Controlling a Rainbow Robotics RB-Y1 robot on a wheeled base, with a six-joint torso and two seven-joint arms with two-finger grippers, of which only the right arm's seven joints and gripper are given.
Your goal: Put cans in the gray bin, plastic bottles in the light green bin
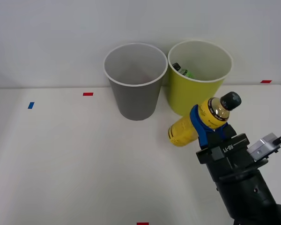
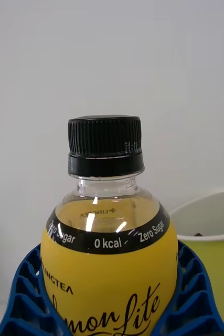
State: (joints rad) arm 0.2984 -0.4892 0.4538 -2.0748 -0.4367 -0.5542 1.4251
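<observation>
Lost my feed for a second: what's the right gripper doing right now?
Right gripper: shut on the yellow bottle, held clear of the table near the light green bin.

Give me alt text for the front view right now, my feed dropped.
The right gripper holds a yellow bottle with a black cap, tilted, above the white table just in front of the light green bin. A small green bottle already lies inside that bin, and the gray bin stands beside it on its left.
</observation>
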